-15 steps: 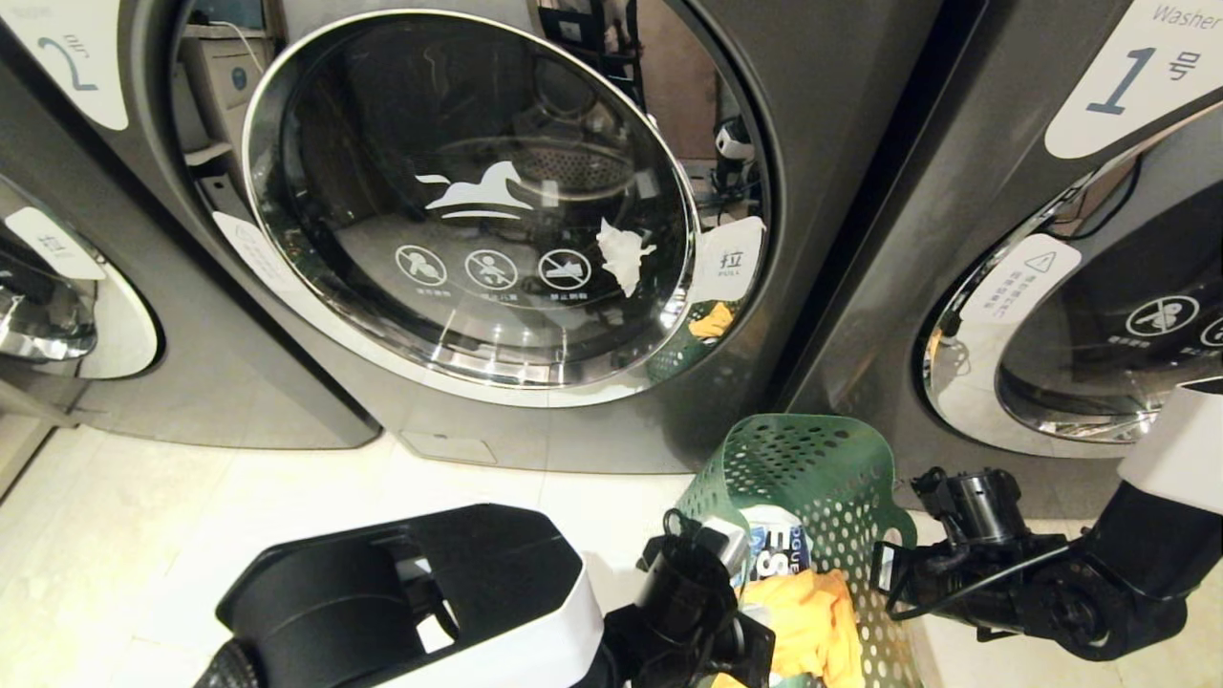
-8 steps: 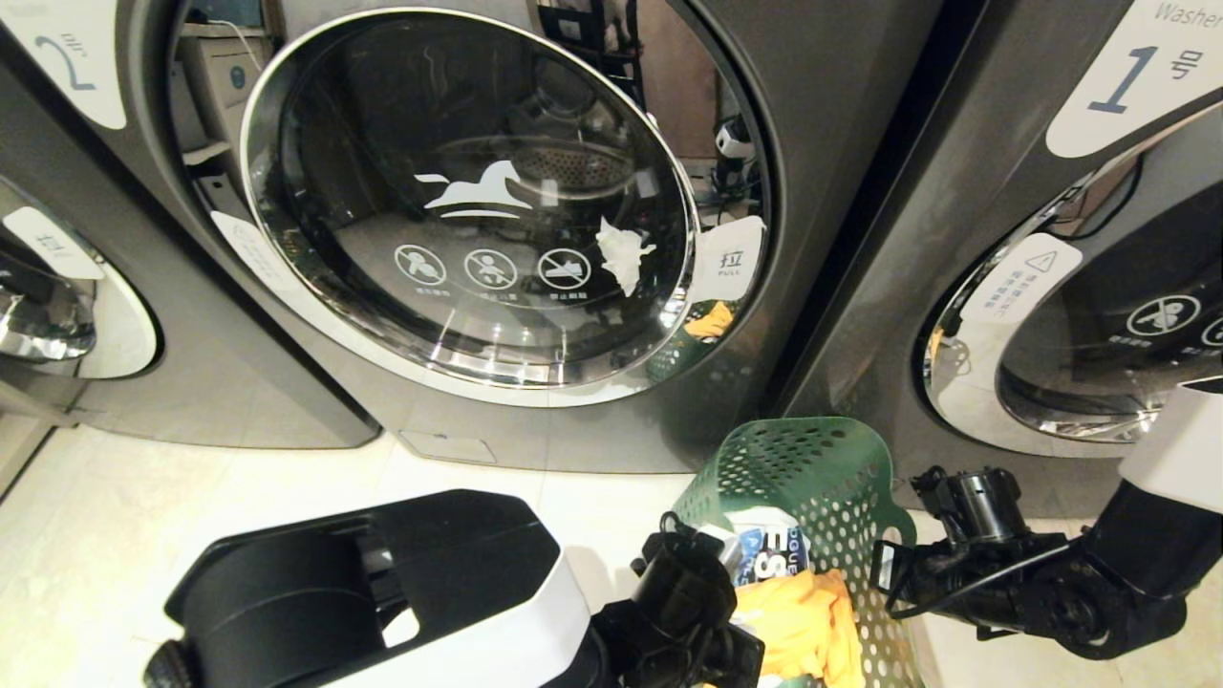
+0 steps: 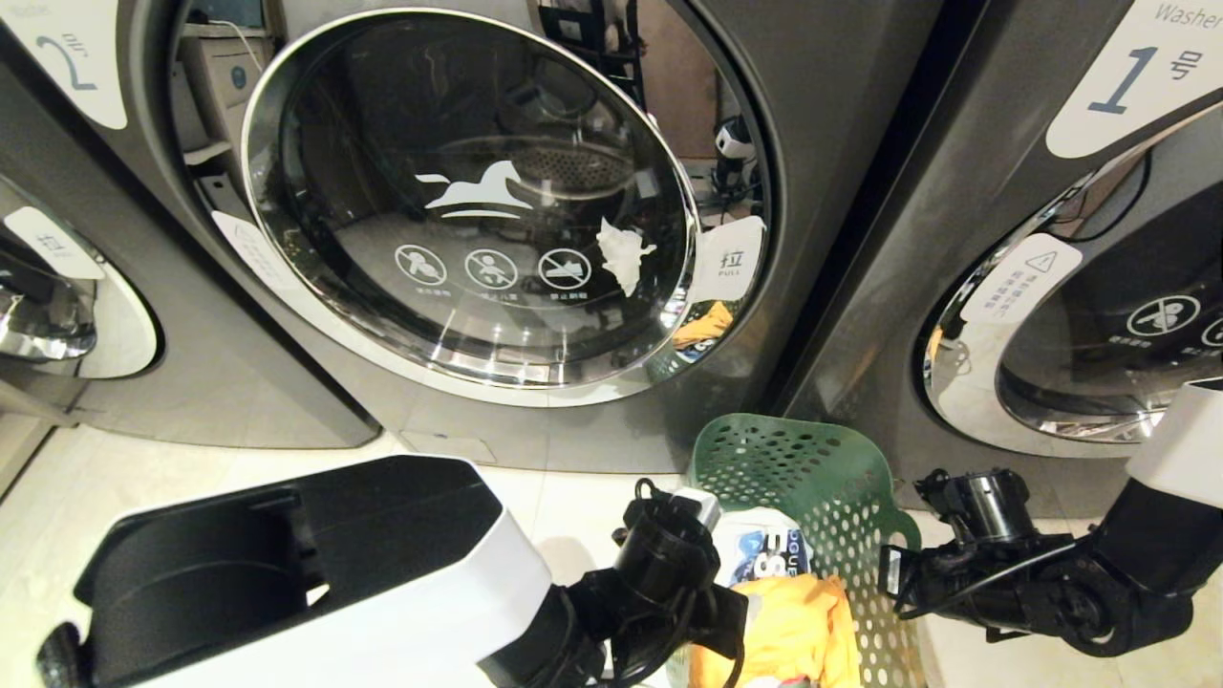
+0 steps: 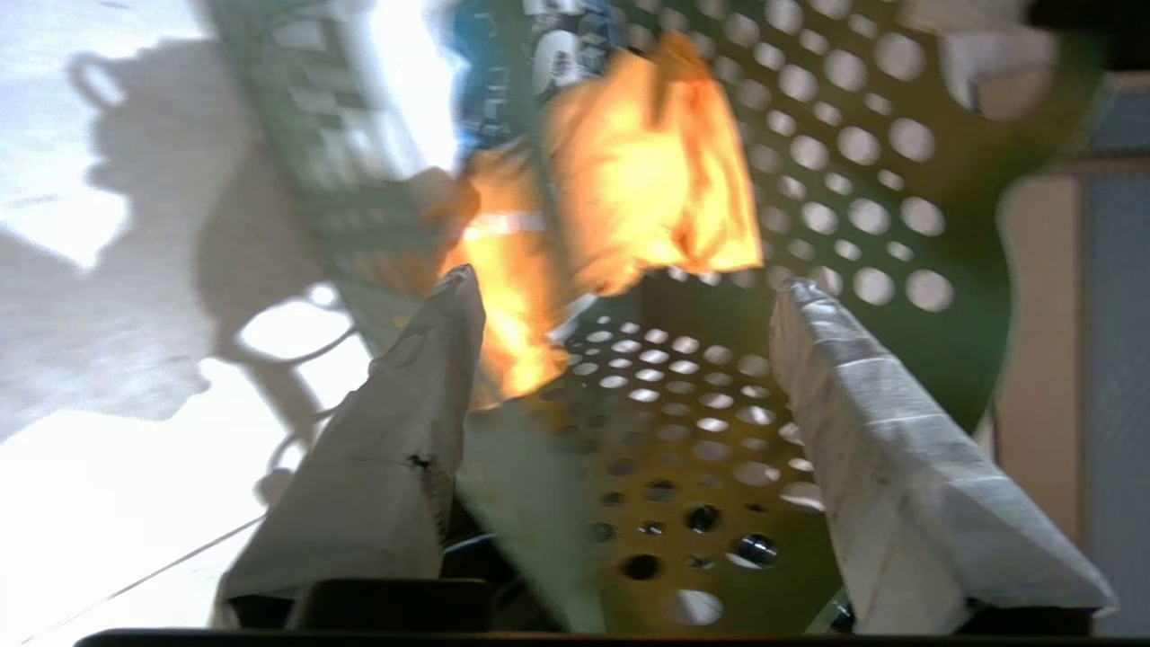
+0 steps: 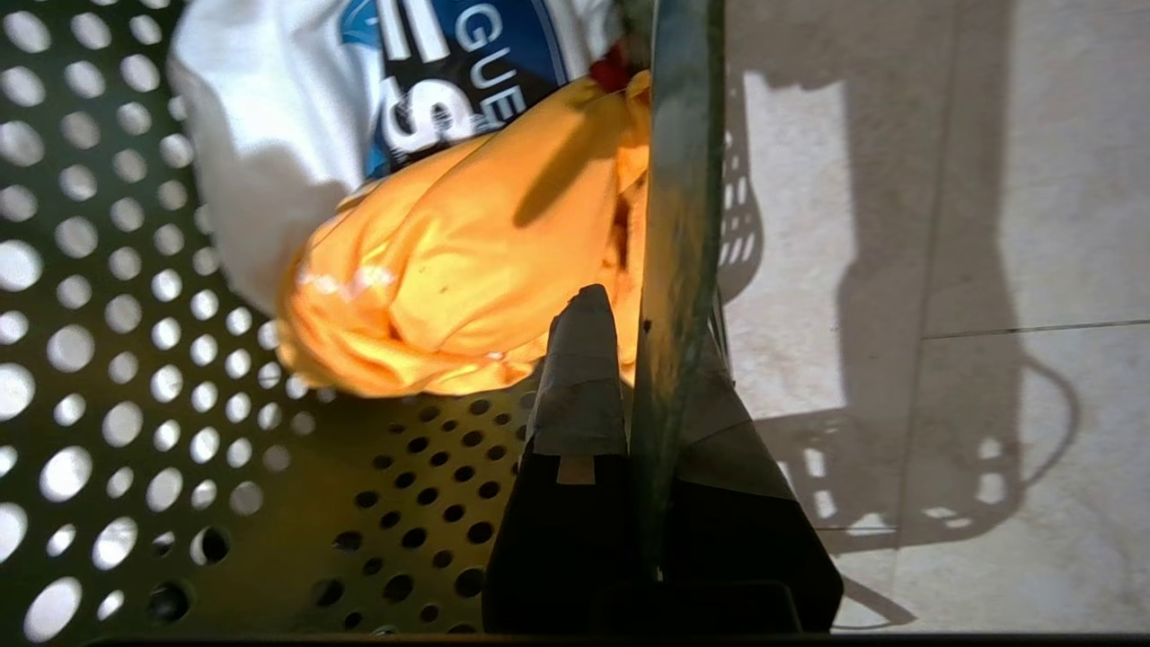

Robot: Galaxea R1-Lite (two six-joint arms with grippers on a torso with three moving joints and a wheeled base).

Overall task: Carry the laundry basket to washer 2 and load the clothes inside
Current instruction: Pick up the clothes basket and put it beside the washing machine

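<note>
The dark green laundry basket [image 3: 822,468] stands on the floor below the right edge of washer 2 [image 3: 822,143], whose round glass door [image 3: 468,191] is closed. An orange garment [image 3: 788,631] and a white one with blue print [image 3: 764,554] lie in the basket. My left gripper [image 4: 629,288] is open, its fingers [image 4: 422,395] straddling the basket's near-left wall [image 4: 710,422] without pinching it. My right gripper [image 5: 647,314] is shut on the basket's right rim [image 5: 678,180], one finger inside beside the orange garment [image 5: 467,270], the other outside.
Washer 1 [image 3: 955,191] stands right of the basket, door closed. Another grey washer [image 3: 57,306] sits at the far left. The pale tiled floor [image 3: 287,478] stretches before the machines. My left forearm [image 3: 315,583] fills the lower left of the head view.
My left gripper has opened and let go of the basket's rim. The left arm has swung leftward in the head view. The right gripper keeps its hold.
</note>
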